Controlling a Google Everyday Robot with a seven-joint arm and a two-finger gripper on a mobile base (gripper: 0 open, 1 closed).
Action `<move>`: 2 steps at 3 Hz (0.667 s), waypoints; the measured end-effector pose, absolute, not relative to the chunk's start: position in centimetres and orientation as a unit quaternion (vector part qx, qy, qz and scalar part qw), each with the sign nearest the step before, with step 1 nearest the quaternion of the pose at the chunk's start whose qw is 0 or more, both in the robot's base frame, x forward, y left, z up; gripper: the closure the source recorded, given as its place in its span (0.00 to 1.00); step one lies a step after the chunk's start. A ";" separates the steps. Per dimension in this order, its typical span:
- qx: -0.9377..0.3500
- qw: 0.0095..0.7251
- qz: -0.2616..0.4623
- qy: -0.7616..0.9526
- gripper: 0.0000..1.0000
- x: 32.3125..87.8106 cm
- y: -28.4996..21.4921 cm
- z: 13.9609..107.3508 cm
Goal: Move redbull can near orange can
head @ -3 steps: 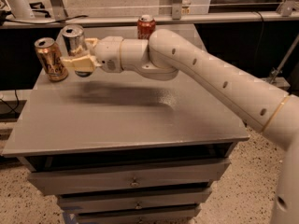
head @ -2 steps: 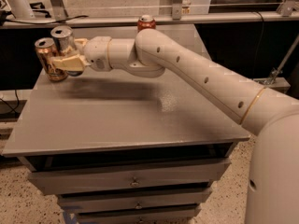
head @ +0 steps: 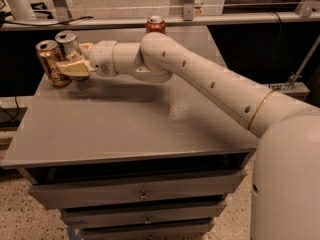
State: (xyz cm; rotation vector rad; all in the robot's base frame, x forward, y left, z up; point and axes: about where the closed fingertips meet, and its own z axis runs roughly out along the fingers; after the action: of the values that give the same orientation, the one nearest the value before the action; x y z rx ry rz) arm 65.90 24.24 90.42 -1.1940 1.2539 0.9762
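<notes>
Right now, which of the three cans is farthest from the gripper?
The red cola can, alone at the back edge of the table. The gripper is at the left rear corner, holding the redbull can beside the orange can.

Redbull can [head: 67, 43]: slim, silver-topped, upright, upper left of frame, clasped between the fingers of the gripper [head: 72, 58] | orange can [head: 50, 63]: copper-gold, silver-topped, upright, just beside it to the left, slightly nearer the camera

The end effector [head: 75, 66], at the far-left corner of the tabletop [head: 125, 129], clasps the redbull can [head: 67, 41] — lower body hidden; the arm [head: 210, 81] hides the base of the red can [head: 155, 24].
</notes>
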 end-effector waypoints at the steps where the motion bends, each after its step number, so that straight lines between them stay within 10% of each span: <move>1: -0.503 0.546 0.410 0.530 1.00 66.0 24.2 90.3; 2: -0.498 0.544 0.409 0.538 1.00 66.1 23.7 89.6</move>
State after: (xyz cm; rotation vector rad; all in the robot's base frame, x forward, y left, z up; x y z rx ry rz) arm 66.11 23.65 89.64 -1.1818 1.2766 0.9707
